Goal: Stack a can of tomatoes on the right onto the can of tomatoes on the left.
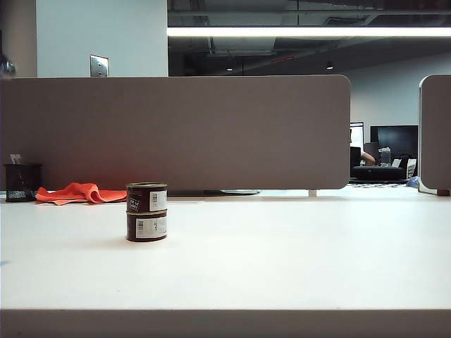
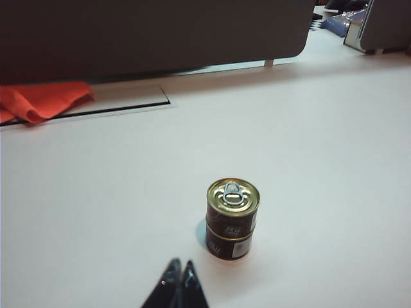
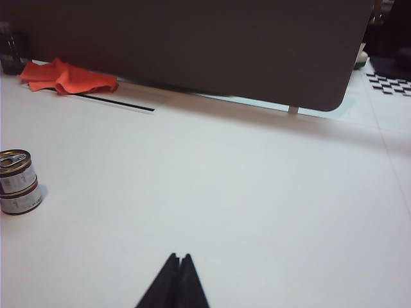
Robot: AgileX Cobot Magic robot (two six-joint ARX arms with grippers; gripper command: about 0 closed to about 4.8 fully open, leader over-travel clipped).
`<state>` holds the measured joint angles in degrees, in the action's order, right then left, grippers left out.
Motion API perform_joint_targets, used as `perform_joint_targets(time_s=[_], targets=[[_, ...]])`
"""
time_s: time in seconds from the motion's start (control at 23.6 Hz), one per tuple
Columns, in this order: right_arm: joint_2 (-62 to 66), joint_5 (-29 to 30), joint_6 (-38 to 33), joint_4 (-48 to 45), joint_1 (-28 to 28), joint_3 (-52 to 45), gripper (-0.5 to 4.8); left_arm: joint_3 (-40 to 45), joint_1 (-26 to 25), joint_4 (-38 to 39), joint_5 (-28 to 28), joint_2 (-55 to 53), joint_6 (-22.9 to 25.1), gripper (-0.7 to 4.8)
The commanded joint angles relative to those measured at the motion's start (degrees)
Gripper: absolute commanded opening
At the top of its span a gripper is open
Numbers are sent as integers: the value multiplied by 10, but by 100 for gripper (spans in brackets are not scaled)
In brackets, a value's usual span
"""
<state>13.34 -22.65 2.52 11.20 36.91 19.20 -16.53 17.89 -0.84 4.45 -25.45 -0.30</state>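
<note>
From the exterior view I see the two cans stacked: the upper can stands upright on the lower can, axes vertical, on the smooth white surface. Only a bit of the left end effector shows here, at the left edge. An orange cloth lies crumpled behind them.

In the left wrist view, the left end effector has its black pointed tips pressed together, gripping nothing; the stack stands just ahead of it, gold pull-tab lid facing up.

In the right wrist view, the right end effector is likewise pinched closed and empty, with the cylindrical metal stack well apart, off to one side.
</note>
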Motion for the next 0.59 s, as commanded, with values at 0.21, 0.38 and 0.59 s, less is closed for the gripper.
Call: perform_joint_targets(time_s=[0.21, 0.38, 0.59], targets=[[0, 1, 7, -83, -1, -94, -8, 68, 0, -53, 3, 1, -3, -5], [0, 10, 7, -130, -1, -127, -8, 91, 0, -62, 3, 1, -2, -5], [0, 34, 7, -205, -1, -174, -8, 119, 0, -93, 2, 1, -4, -5]])
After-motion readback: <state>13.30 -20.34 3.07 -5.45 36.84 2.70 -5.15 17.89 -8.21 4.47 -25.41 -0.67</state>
